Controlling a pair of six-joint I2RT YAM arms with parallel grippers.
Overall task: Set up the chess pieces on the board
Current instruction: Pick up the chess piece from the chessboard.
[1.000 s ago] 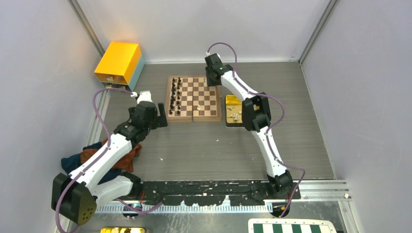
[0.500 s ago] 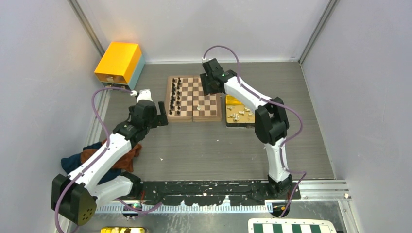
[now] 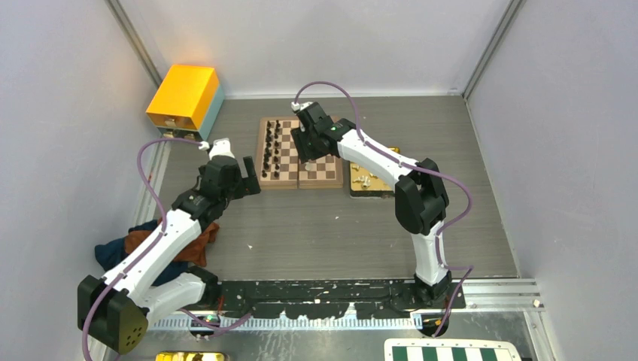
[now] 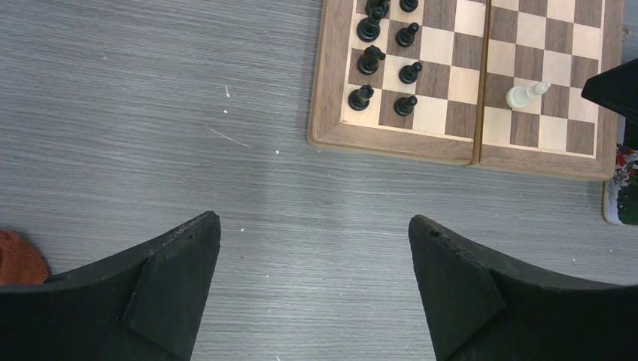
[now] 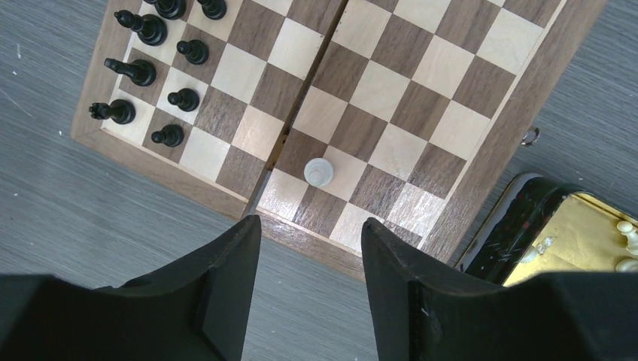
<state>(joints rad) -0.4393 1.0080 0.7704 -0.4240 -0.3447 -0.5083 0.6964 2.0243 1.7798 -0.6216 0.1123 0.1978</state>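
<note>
1. Right wrist view: a white piece (image 5: 317, 171) stands on the board (image 5: 380, 90), long axis up, by the near edge, just right of the seam.
2. It lies just ahead of my right gripper (image 5: 310, 226), in line with the gap between the spread, empty fingers.
3. My left gripper (image 4: 314, 219), also spread, hangs off the board, farther away.

You've got a grey wood-grain table (image 3: 316, 233) boxed in by plain pale walls (image 3: 323, 37), pretty evenly lit.

Small square wooden chessboard (image 3: 301, 153): one
Cream-white chess piece (image 5: 318, 170) on it: one, just ahead of right tool (image 5: 310, 226)
Black chess pieces (image 3: 272, 147): two rows, too small to count
Shiny gold tray (image 5: 579, 241): one
</note>
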